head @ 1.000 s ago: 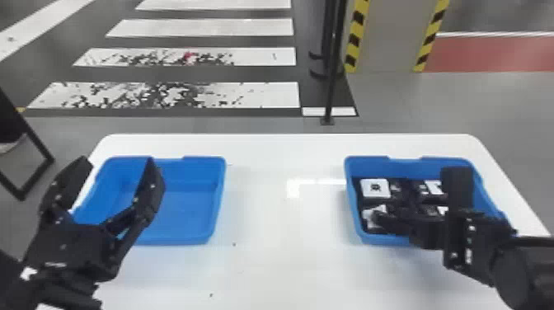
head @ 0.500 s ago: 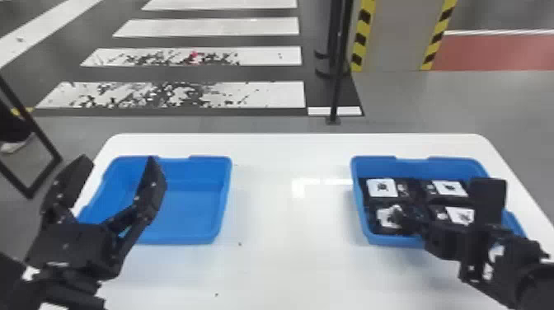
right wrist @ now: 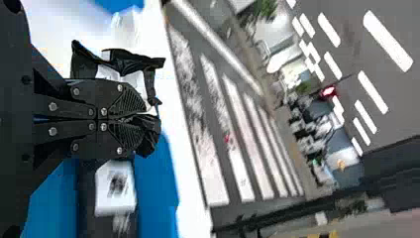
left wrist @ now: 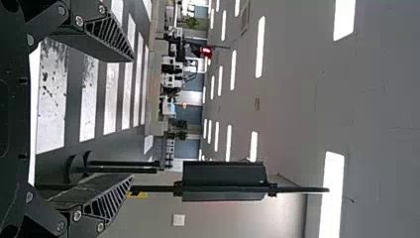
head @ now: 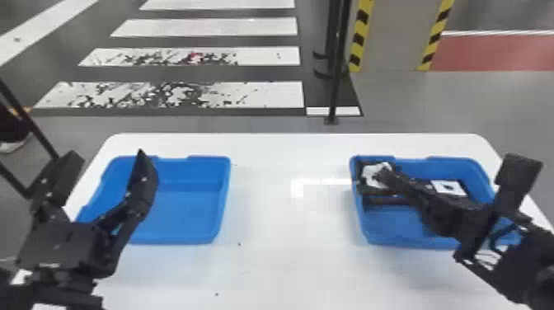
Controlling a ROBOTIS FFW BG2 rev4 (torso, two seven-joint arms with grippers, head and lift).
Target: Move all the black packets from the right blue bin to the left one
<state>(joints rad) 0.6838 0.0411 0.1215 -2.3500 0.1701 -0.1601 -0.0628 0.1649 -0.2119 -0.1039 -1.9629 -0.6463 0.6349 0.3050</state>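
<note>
My left gripper [head: 108, 156] stands open beside the left blue bin [head: 190, 206], whose bare blue floor shows; in the left wrist view the left gripper [left wrist: 132, 118] has a wide gap between its fingers. Over the left part of the right blue bin [head: 412, 231] is my right gripper [head: 383, 176], with a white-labelled black packet [head: 362, 186] at its tips. In the right wrist view the right gripper [right wrist: 144, 119] is shut on the crumpled black packet [right wrist: 133, 60]. Another packet [head: 449, 188] lies toward the back of the right bin.
Both bins stand on a white table [head: 268, 255], with a wide stretch of tabletop between them. Behind the table, a thin black post [head: 336, 82] rises from the floor.
My right gripper has come up from the front left of the right bin with a packet, exposing blue floor there. The left gripper stays open; the head view has shifted slightly.
</note>
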